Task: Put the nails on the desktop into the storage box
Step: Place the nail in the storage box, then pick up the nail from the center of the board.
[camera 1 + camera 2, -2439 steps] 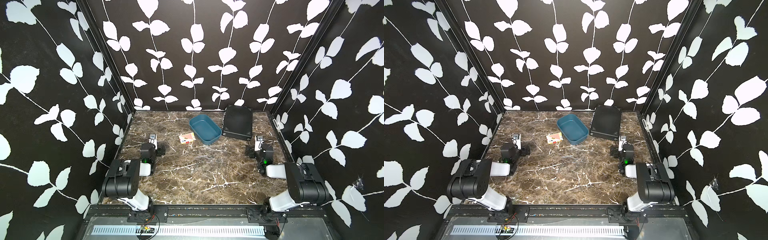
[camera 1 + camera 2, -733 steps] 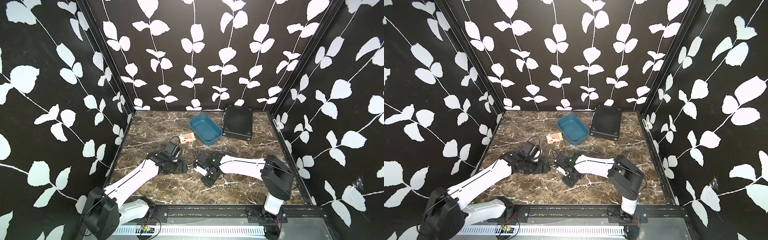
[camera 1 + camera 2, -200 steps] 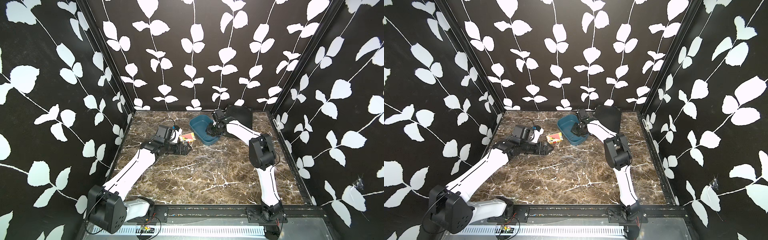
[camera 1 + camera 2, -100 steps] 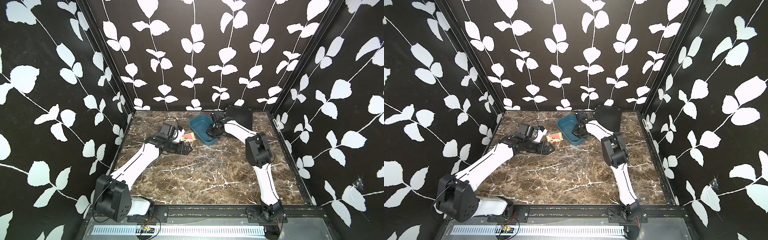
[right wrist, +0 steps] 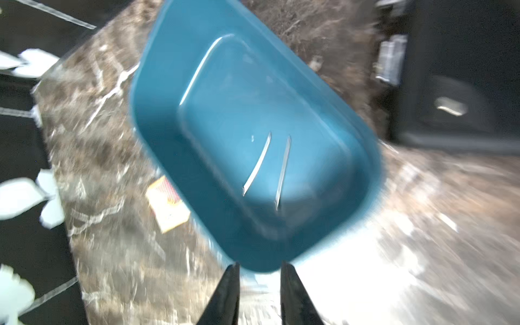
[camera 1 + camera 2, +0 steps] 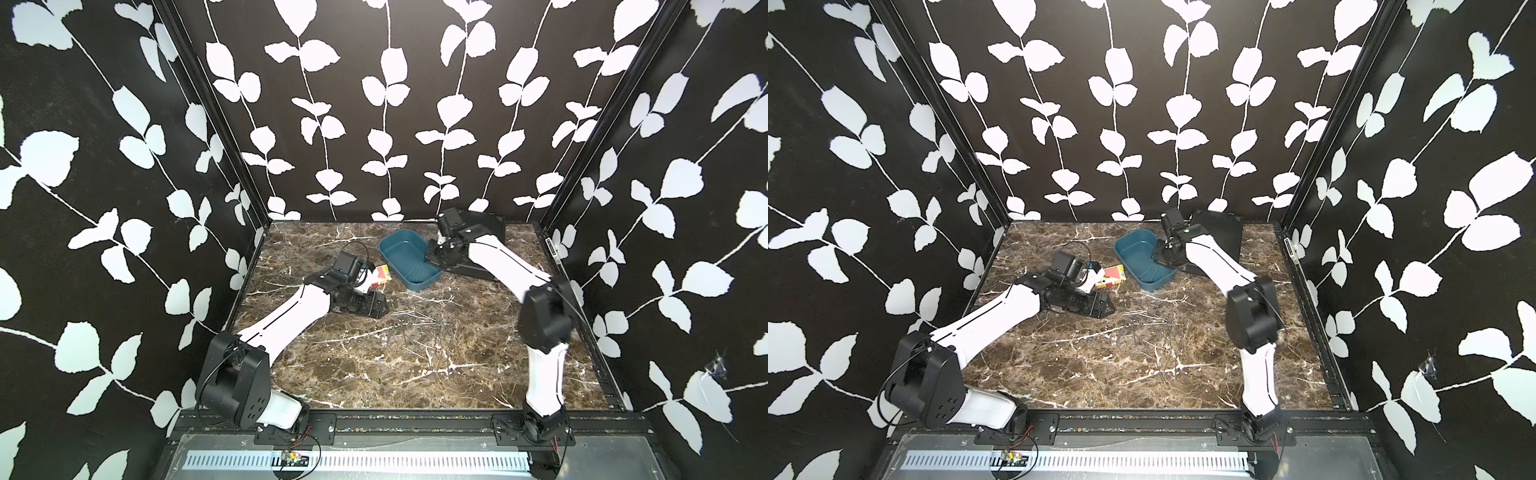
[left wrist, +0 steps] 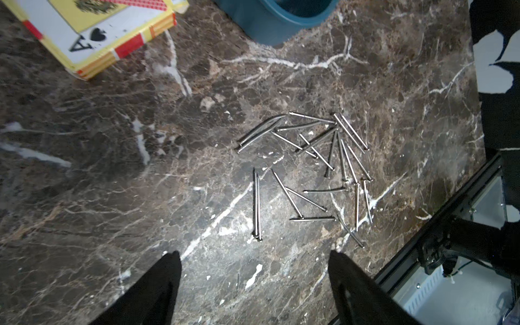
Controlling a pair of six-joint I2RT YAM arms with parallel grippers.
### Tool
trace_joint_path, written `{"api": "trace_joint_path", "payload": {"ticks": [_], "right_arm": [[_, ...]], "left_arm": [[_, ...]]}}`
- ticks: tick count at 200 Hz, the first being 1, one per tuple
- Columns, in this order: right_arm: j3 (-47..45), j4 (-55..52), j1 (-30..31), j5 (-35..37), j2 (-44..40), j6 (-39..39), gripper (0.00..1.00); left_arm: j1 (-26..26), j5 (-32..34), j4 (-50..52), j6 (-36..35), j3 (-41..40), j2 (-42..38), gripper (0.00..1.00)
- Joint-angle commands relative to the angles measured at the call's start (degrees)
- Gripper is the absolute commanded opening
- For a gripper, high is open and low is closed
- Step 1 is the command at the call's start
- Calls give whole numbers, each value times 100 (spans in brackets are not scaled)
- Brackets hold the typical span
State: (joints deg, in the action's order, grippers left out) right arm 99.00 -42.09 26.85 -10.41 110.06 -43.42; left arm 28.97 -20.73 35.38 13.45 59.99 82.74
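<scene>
Several thin silvery nails lie in a loose pile on the brown marble desktop, seen in both top views. My left gripper hovers low just beside the pile, open, with bare marble between its fingers; a top view shows it left of the nails. The teal storage box stands at the back centre. My right gripper hangs over the box's right rim, open a little and empty. Two nails rest on the box floor.
A red-and-yellow playing-card box lies just left of the storage box. A flat black case sits at the back right, behind my right arm. Black leaf-patterned walls close in three sides.
My right gripper's jaws have parted above the storage box. My left gripper has shifted a little toward the nail pile and narrowed slightly.
</scene>
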Motion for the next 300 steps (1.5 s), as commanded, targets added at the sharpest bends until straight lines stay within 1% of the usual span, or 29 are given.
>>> {"api": "trace_joint_path", "payload": {"ticks": [1, 17, 32, 53, 65, 117, 166, 253, 272, 300], "right_arm": [[-1174, -636, 39, 298, -790, 556, 31], [-2052, -760, 119, 386, -1295, 692, 33], [-2736, -912, 225, 469, -1542, 866, 34], [-3303, -810, 377, 564, -1705, 1025, 34], [-3441, -692, 441, 632, -1699, 1087, 33], [-3092, -595, 763, 1040, -1008, 1646, 32], [-2832, -426, 796, 1100, -503, 1726, 30], [-2543, -367, 866, 1116, -22, 1810, 29], [-2482, -372, 866, 1164, 74, 1862, 27], [-2450, -348, 866, 1177, 210, 1942, 20]], "left_arm": [[133, 32, -127, 152, -100, 59, 85], [192, 21, -146, 175, -33, 145, 85], [240, 6, -136, 158, 59, 243, 84], [296, -59, -115, 129, 191, 388, 84], [310, -95, -95, 117, 257, 451, 85], [320, -125, 14, 98, 364, 498, 84], [319, -50, 156, 45, 304, 358, 85], [320, -18, 306, -104, 321, 366, 86], [324, -1, 338, -123, 345, 383, 86], [319, 25, 367, -134, 356, 401, 86]]}}
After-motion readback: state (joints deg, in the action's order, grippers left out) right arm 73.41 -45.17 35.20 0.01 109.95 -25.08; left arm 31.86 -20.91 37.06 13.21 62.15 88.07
